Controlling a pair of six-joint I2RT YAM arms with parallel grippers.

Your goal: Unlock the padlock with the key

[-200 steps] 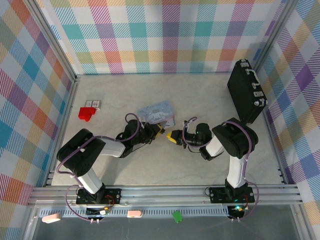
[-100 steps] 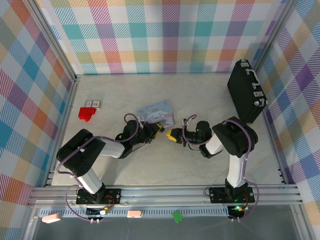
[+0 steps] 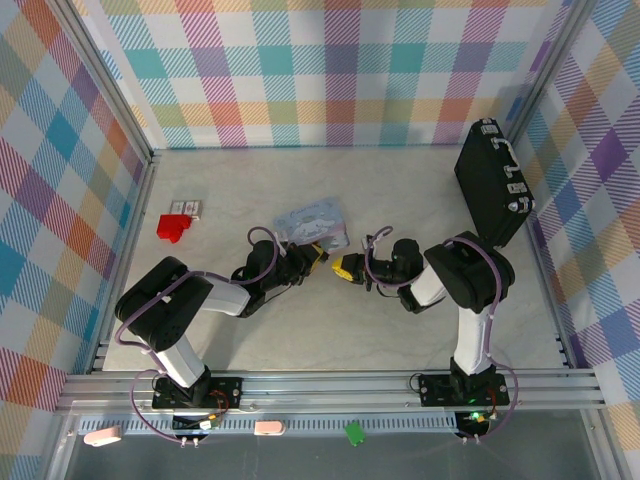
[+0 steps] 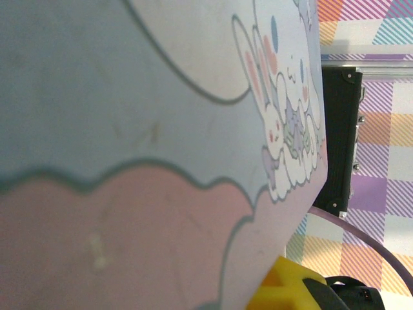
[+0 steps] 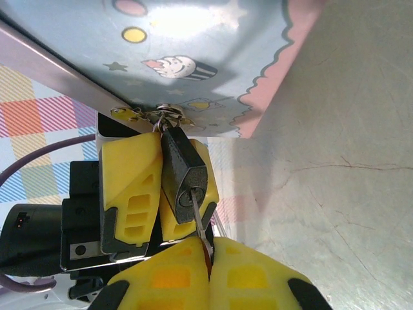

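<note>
Fingers [image 5: 168, 274] of the right gripper [image 5: 208, 250] were clenched flat against each other on the key [image 5: 197, 213]. Its thin metal shaft ran out from between their tips straight into the end face of the padlock [image 5: 184, 169]. That small dark block sat just beyond the right fingertips, pinched on its sides by the two yellow fingers [image 5: 129, 187] of the left gripper [image 5: 171, 177], which were grasping it firmly.

Just past the left fingers' tips, the padlock's silvery shackle hooked through a metal hasp [image 5: 161, 113] on the edge of the light blue tin [image 5: 181, 39], so lock and tin hung together. Whether the shackle had sprung free of the body could not be told.

Seen from above, both sets of fingers met tip to tip above the pale table [image 3: 400, 190], with the tin touching on their far side. Its cartoon-printed lid lay very close to the left wrist camera.

Well apart from the left fingers, out beyond that arm's elbow, lay a red block [image 3: 172, 228]. A black case [image 3: 492, 195] stood well apart from the right fingers, behind that arm and near the side wall.
</note>
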